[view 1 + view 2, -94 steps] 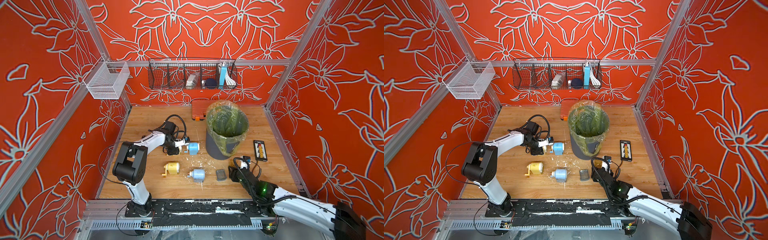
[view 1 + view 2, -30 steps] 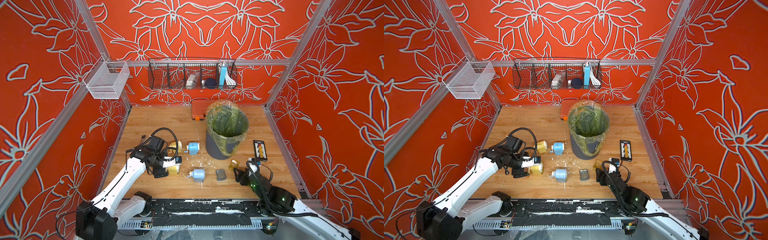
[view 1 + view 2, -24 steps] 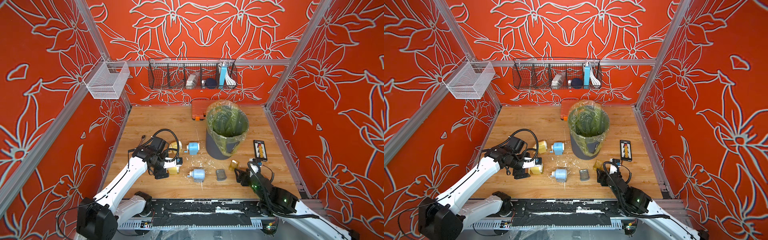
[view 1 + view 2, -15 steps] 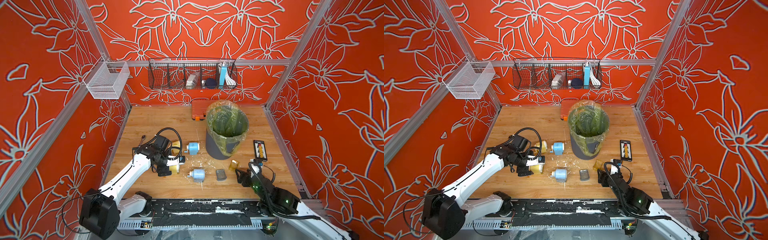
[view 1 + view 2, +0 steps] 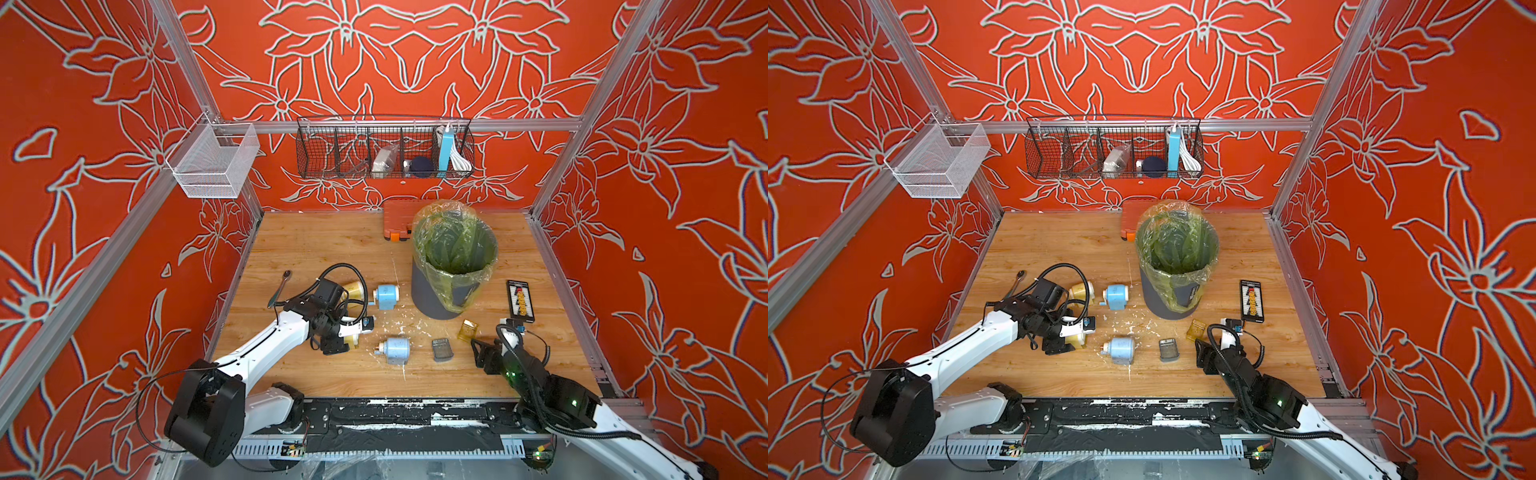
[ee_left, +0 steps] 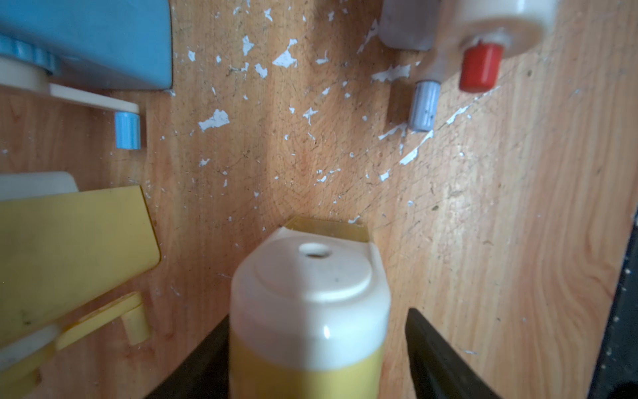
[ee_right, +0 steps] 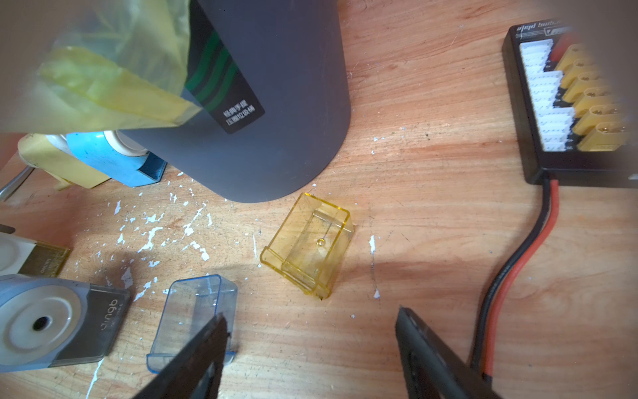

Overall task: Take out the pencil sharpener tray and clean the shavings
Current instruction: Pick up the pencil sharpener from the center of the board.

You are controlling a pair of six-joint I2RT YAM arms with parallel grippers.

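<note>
A rounded yellow plastic sharpener (image 6: 307,286), cream-capped, is straddled by the unclenched left hand (image 6: 316,314). The right hand (image 7: 310,314) is spread, empty, near a clear amber tray (image 7: 309,245) and flaky whitish shavings (image 7: 152,238).

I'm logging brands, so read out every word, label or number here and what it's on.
Grey sharpener: a short lowercase word, turned, perhaps "jingb"; unsure.
Bin label: two lines of Chinese, too small to read.
Board: a stylised line, blurred.
Amber tray: tiny print, unreadable.
</note>
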